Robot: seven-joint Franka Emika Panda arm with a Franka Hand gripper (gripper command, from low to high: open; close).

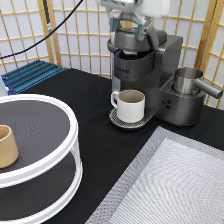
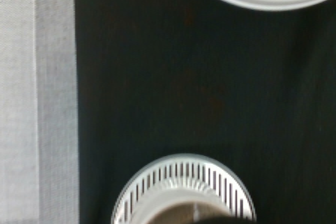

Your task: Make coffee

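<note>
Pincer point(image 1: 131, 24) sits at the exterior view's top, directly over the lid of the dark coffee machine point(image 1: 150, 75); its fingers are partly open. No coffee pod shows in either view. Below the brew head a white mug point(image 1: 130, 105) stands on the round slotted drip tray point(image 2: 184, 192). At the exterior view's left, a tan cup point(image 1: 7, 146) rests on the white two-tier stand point(image 1: 50, 165). A grey mat point(image 1: 175, 185) covers the black table point(image 1: 95, 130) at lower right.

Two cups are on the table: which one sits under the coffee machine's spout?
The white handled mug, on the machine's round drip tray. The tan handleless cup stands apart on the white tiered stand at the exterior view's left.
</note>
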